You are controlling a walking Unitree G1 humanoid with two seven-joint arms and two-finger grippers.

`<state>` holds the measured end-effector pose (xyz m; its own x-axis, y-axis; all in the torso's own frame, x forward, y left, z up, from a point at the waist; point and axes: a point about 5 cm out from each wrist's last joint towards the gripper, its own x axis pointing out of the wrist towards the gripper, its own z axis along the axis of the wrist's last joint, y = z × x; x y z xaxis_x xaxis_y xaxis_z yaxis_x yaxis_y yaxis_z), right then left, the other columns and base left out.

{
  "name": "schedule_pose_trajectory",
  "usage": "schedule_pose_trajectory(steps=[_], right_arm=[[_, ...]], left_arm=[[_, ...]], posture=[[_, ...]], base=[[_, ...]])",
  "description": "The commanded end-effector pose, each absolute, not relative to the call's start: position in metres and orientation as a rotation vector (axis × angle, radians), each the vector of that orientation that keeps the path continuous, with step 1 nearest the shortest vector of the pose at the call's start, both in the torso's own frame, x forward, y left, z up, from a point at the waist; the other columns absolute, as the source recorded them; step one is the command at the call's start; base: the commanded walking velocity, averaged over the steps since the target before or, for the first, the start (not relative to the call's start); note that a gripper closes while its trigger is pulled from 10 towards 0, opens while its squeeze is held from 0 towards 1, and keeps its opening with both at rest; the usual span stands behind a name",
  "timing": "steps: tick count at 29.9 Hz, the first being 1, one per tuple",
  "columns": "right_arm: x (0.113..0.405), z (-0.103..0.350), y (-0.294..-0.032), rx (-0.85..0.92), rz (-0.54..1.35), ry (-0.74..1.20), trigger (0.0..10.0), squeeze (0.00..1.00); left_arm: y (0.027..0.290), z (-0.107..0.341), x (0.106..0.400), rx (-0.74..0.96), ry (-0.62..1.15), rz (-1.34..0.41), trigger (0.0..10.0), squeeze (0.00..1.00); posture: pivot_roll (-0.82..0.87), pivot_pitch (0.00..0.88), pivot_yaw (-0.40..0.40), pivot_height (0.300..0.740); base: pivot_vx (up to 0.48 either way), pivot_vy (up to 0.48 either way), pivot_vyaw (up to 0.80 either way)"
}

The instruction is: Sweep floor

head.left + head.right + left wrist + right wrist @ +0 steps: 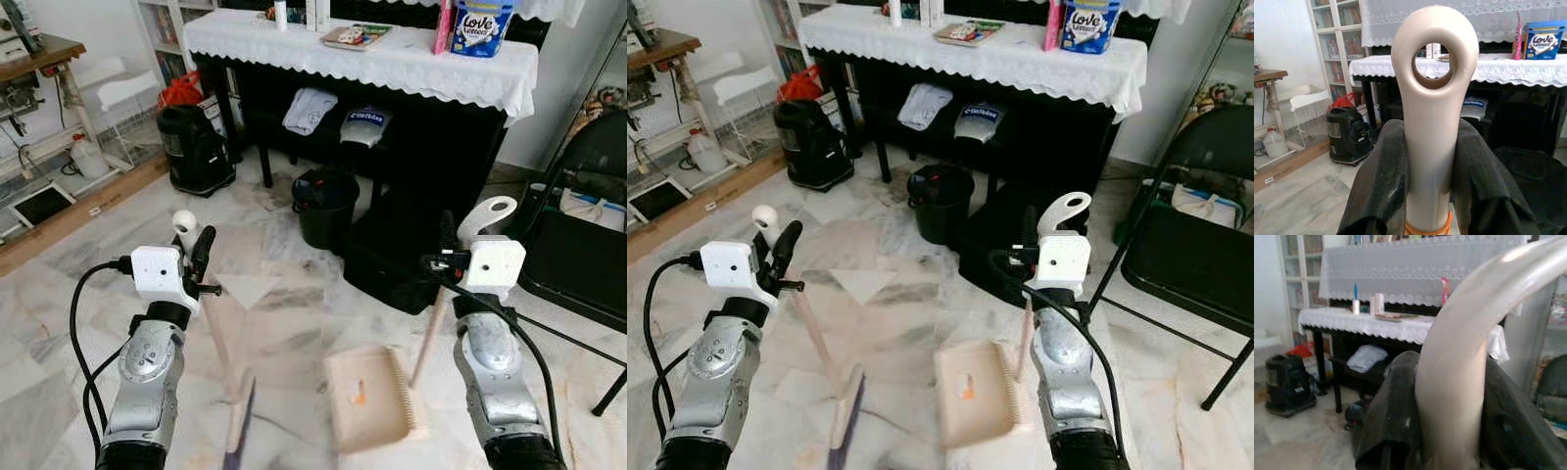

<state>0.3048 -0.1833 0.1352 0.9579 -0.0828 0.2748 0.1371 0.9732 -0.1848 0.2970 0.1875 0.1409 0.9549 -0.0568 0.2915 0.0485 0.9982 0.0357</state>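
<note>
**Broom and dustpan in hand, sticker on the pan**

The small orange sticker is on my beige plastic dustpan (367,397), which rests on the marble floor (294,294) just right of the beige long-handled broom (238,416). I judge this the gathering step; next I should draw the bristles toward the pan's lip. My left gripper (1430,196) is clamped on the broom's looped handle; my right gripper (1449,431) is clamped on the dustpan's curved handle.

Open marble floor (294,294) lies near and left. Far ahead, a black bin (325,208) and dark case (392,259) block the way (folding chair (578,245) crowds the right), vacuum (196,147) far left.
</note>
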Motion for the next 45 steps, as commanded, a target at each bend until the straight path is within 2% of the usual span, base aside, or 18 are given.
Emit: schedule_pose_trajectory(steps=[1,7,13,22,29,35,45], right_arm=[[0.303,0.141,-0.190,-0.223,-0.151,-0.310,10.0,0.00],[0.300,0.122,-0.207,-0.277,-0.219,-0.251,10.0,0.00],[0.297,0.117,-0.215,-0.327,-0.231,-0.258,10.0,0.00],[0.295,0.114,-0.227,-0.402,-0.235,-0.271,10.0,0.00],[0.292,0.109,-0.225,-0.416,-0.214,-0.289,10.0,0.00],[0.290,0.098,-0.226,-0.436,-0.201,-0.266,10.0,0.00],[0.286,0.089,-0.228,-0.443,-0.206,-0.251,10.0,0.00]], left_arm=[[0.189,0.149,0.297,0.050,-0.329,-0.069,10.0,0.00],[0.192,0.150,0.302,0.060,-0.327,-0.080,10.0,0.00],[0.195,0.160,0.308,-0.012,-0.344,-0.074,10.0,0.00],[0.176,0.173,0.327,-0.118,-0.362,-0.131,10.0,0.00],[0.162,0.174,0.337,-0.170,-0.343,-0.161,10.0,0.00],[0.145,0.170,0.336,-0.206,-0.323,-0.200,10.0,0.00],[0.133,0.160,0.330,-0.215,-0.283,-0.228,10.0,0.00]], posture=[[-0.01,0.066,0.065,0.740],[0.00,0.109,0.078,0.740],[0.01,0.149,0.104,0.740],[0.00,0.204,0.135,0.740],[0.02,0.253,0.166,0.740],[0.04,0.286,0.186,0.740],[0.07,0.312,0.200,0.740]], base=[[0.000,0.000,0.00],[0.000,0.000,0.00],[0.000,0.000,0.00],[0.000,0.000,0.00],[0.000,0.000,0.00],[0.000,0.000,0.00],[0.000,0.000,0.00]])
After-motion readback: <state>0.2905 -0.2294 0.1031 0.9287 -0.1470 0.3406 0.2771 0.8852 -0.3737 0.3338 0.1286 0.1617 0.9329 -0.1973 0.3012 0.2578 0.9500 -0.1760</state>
